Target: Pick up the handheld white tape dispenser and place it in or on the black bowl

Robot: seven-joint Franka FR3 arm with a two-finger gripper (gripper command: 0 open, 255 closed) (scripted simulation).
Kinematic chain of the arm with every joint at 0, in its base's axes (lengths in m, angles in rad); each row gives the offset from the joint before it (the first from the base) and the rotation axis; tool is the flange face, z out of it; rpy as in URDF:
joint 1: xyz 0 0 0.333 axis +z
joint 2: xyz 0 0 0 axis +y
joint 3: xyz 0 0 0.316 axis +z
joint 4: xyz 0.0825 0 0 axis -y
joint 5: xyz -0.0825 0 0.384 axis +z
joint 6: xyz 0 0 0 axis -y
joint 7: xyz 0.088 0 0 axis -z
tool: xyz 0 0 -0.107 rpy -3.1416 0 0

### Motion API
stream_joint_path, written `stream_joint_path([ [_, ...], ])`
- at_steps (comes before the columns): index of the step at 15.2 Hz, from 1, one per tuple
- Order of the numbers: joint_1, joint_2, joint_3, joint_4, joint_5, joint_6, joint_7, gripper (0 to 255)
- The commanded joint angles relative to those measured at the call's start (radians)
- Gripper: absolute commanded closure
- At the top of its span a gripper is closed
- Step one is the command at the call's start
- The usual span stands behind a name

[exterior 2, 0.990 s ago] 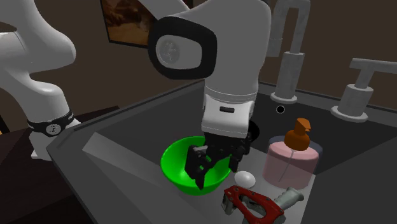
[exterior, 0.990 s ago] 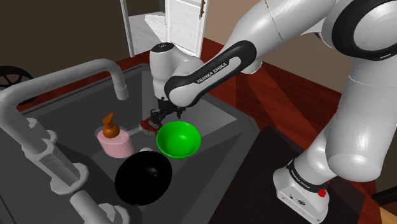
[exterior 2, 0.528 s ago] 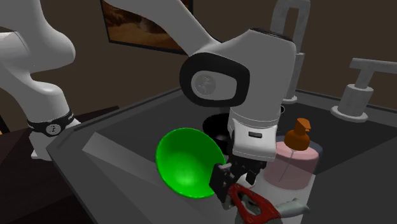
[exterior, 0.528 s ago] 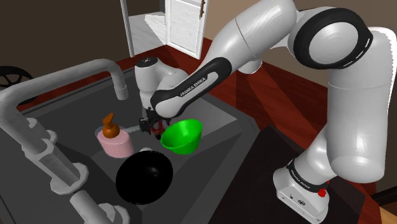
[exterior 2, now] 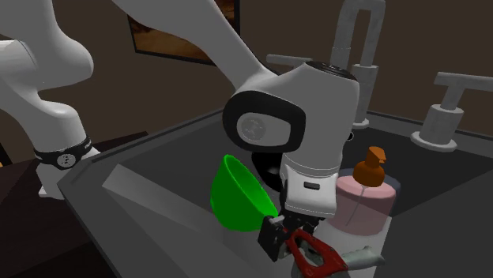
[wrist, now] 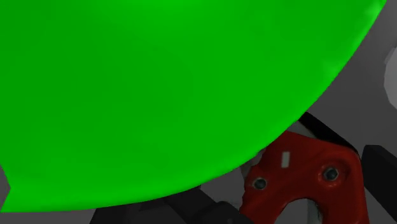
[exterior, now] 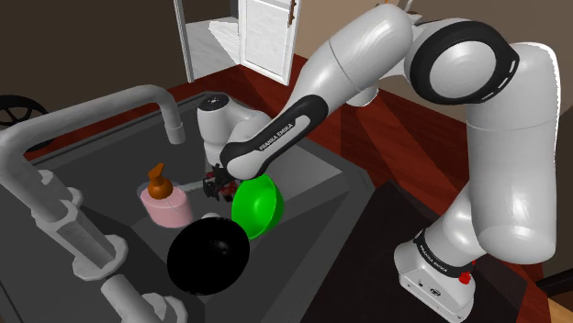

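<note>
Red, angular tape dispenser [exterior 2: 316,257] lies on the dark sink [exterior: 317,170] floor beside a pink soap bottle [exterior 2: 363,201], my gripper [exterior 2: 283,235] right at it. I cannot tell whether the gripper is open or closed. A glossy green bowl [exterior 2: 241,197] stands tipped on edge beside them, near the round black bowl [exterior: 207,255].

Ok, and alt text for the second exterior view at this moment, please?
The robot's black end effector is down in a dark grey sink, right at a red tape dispenser, with a green bowl tipped steeply on its side beside it. A pink soap bottle with a brown pump stands close by, a grey faucet behind.
</note>
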Motion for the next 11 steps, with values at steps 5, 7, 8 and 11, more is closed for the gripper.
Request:
stream_joint_path([
  [5,0.0,0.001,0.0,0.001,0.0,0.001,0.0,255],
  [7,0.0,0.002,0.0,0.003,0.0,-0.001,-0.001,255],
  [8,0.0,0.002,0.0,0.003,0.0,-0.001,0.0,255],
  [11,0.001,0.001,0.0,0.003,0.0,-0.002,0.0,255],
])
